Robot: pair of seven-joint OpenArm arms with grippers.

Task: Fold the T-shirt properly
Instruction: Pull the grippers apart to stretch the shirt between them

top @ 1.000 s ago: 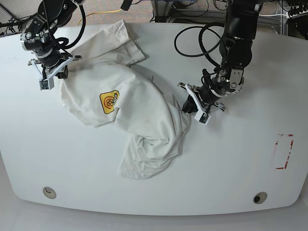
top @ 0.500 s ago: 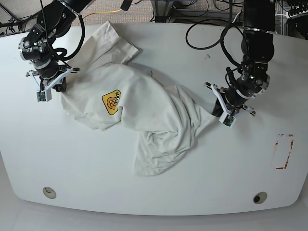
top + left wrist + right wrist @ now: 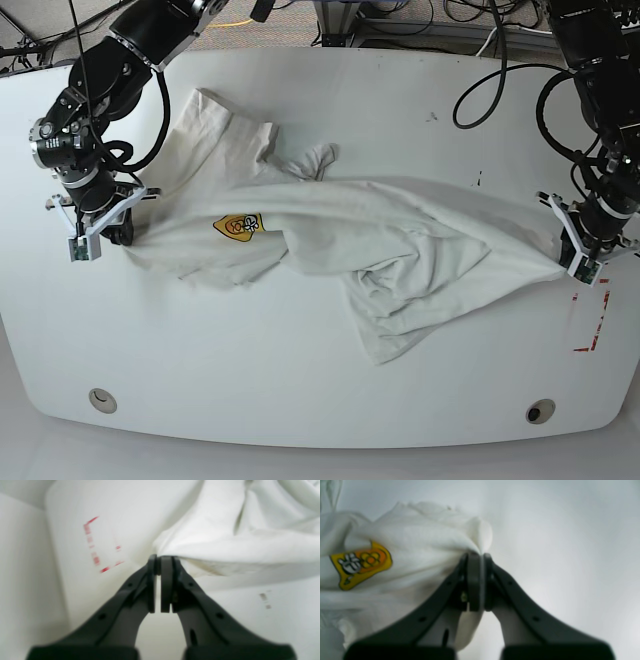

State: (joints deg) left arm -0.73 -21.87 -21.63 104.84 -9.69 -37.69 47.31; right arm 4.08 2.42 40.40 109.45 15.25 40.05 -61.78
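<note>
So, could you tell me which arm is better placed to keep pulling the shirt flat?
Probably the left: its pincer grips the shirt beside the bunched folds. The right pincer holds the smoother end.

The T-shirt (image 3: 400,225) is plain white all over, its folds shading to pale grey. On it sits a small logo (image 3: 239,226) — yellow at the edge, orange in the middle, with a little white-and-black figure that the right wrist view shows blurred. The table (image 3: 300,400) is white too, a touch cooler than the cloth. Near one edge it carries broken red marks (image 3: 592,315) — thin dashes forming part of a rectangle. Both grippers, left gripper (image 3: 585,262) and right gripper (image 3: 95,230), have black fingers on white mounts, and black cables (image 3: 500,75) loop above.
</note>
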